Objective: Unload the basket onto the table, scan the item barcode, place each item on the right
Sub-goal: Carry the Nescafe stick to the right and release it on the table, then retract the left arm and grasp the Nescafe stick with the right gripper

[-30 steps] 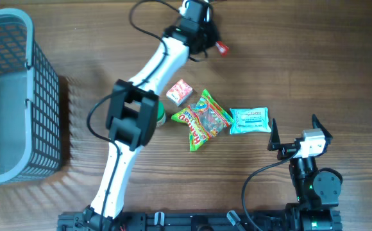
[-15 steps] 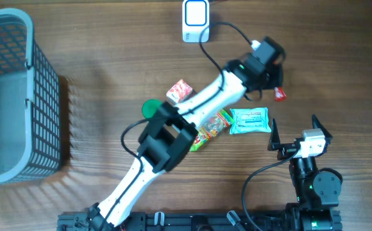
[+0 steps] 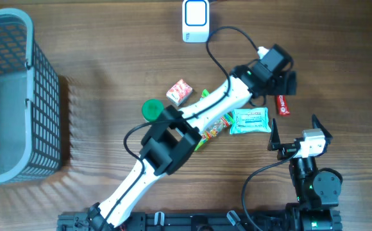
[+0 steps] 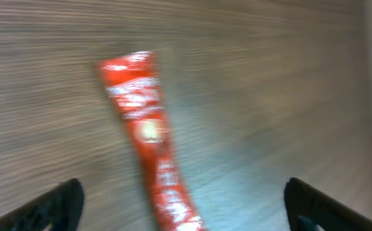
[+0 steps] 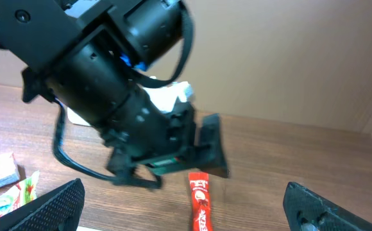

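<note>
Red stick packet (image 3: 282,104) lies flat on the wooden table (image 3: 96,51), right of centre in the overhead view, long axis running up and down the frame. Nothing grips it.

Left gripper (image 3: 289,83) sits just above the packet's upper end in the overhead frame, the arm reaching diagonally across from the lower left. In the left wrist view its fingers (image 4: 59,204) show at the two bottom corners, spread wide. The packet (image 4: 149,138) lies between them on the wood, touching neither. That picture is blurred and the print cannot be read.

Right gripper (image 3: 296,131) is in the lower right of the overhead frame, jaws wide and holding nothing. Its wrist view looks at the left gripper (image 5: 202,151) from the front, with the packet (image 5: 199,205) on the table just below it.

White scanner (image 3: 195,20) is at top centre, well apart from the packet.

Other items:
- blue packet (image 3: 249,120), just left of the red one
- colourful sweets bag (image 3: 215,127), partly under the left arm
- small pink-and-white packet (image 3: 179,92)
- green round lid (image 3: 151,110)
- grey mesh basket (image 3: 45,109) at the left edge
</note>
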Controlling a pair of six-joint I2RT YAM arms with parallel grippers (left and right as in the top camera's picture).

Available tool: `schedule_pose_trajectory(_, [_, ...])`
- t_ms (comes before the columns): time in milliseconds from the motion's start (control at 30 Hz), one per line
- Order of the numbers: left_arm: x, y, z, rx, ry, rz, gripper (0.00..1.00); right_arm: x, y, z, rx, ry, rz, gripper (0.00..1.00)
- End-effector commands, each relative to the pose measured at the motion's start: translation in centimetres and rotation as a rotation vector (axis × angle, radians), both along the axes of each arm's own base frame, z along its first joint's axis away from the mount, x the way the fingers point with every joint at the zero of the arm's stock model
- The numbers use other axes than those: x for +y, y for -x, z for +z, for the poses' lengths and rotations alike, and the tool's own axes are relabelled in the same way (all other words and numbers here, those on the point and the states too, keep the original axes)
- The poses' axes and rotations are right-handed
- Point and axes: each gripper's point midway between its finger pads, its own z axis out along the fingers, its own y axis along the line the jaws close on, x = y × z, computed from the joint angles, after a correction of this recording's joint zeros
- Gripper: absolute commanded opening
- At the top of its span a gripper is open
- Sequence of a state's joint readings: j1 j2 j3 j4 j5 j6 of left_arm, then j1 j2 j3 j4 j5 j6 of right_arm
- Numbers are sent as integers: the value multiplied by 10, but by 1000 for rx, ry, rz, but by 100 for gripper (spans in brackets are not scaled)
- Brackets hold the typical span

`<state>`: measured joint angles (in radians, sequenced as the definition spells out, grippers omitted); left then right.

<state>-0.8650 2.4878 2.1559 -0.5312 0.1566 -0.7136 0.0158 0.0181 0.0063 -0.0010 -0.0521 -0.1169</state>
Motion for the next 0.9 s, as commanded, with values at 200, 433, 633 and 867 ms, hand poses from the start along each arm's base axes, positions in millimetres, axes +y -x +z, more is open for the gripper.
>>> schedule_pose_trajectory(200, [148, -70, 157, -424, -340, 273, 100, -13, 0, 7, -32, 108, -74, 100])
schedule_pose_trajectory(433, [211, -68, 222, -495, -387, 421, 100, -23, 0, 4, -19, 475, -129, 100])
schedule_pose_trajectory(633, [254, -53, 309, -603, -274, 520, 100, 3, 0, 2, -59, 640, 21, 100])
schedule_pose_trajectory(867, [320, -11, 468, -1028, -247, 646, 100, 83, 29, 13, -343, 862, 472, 100])
